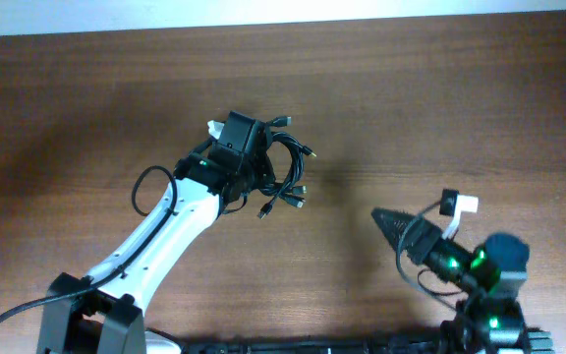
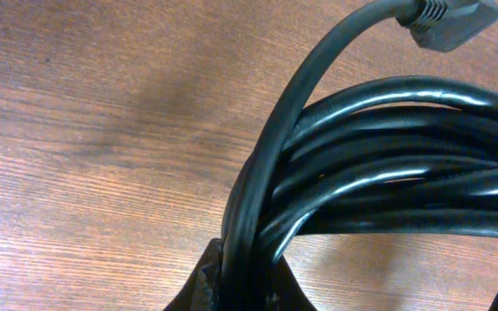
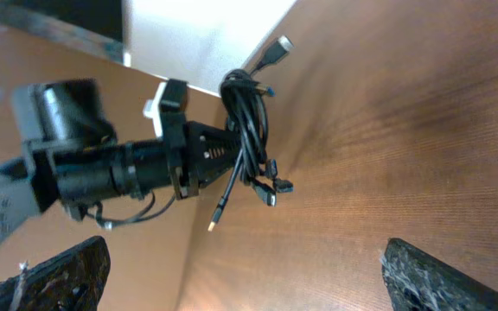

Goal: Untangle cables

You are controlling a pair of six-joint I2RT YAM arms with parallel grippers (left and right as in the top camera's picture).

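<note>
The cables (image 1: 288, 172) are thin black cords bundled together, with several small plug ends hanging out. My left gripper (image 1: 260, 167) is shut on the bundle and holds it above the wooden table. In the left wrist view the cords (image 2: 379, 164) fill the middle and right of the frame and pass between my fingertips (image 2: 249, 281); one plug (image 2: 443, 17) sticks out at the top right. The right wrist view shows the bundle (image 3: 249, 130) held by the left arm, plugs dangling. My right gripper (image 1: 386, 224) is open and empty, to the right of the bundle and apart from it; its fingers frame bare table (image 3: 245, 276).
The wooden table (image 1: 440, 108) extends around both arms. Its far edge (image 1: 283, 25) meets a white surface at the top. The left arm's thicker black wire (image 1: 145, 187) loops beside its white link.
</note>
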